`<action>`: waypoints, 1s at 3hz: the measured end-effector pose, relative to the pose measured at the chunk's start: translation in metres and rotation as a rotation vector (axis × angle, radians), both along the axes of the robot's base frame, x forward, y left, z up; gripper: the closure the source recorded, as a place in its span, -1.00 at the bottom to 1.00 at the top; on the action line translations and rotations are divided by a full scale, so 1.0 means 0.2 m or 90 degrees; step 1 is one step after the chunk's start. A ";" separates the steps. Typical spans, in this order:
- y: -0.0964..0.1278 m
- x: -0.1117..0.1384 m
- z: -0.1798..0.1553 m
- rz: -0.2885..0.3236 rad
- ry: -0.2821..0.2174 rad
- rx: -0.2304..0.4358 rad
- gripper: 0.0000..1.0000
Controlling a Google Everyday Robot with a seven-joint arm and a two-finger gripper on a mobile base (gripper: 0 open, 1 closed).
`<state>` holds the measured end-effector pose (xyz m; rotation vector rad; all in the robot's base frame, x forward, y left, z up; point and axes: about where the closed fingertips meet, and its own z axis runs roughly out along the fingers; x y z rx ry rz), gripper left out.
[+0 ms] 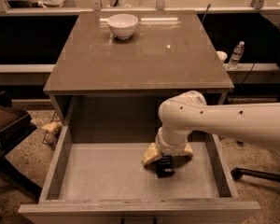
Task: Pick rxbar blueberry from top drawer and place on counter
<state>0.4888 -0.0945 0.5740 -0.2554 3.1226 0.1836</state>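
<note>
Hand [168, 155] positioned low inside top drawer [107, 171], right of drawer centre, directly above rxbar blueberry [164, 168] on drawer floor. Open or closed condition of hand: partly open. White bowl [122, 25] on tabletop [144, 59] behind drawer.

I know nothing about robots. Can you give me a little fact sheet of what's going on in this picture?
gripper: open, lowered inside the drawer, right over the bar
rxbar blueberry: on the drawer floor, right of middle, not yet lifted
top drawer: pulled fully open
counter: no bar on it yet
white bowl: upright near the counter's back edge
</note>
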 end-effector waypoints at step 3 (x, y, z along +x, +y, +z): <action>0.01 -0.01 0.10 0.001 0.002 0.002 1.00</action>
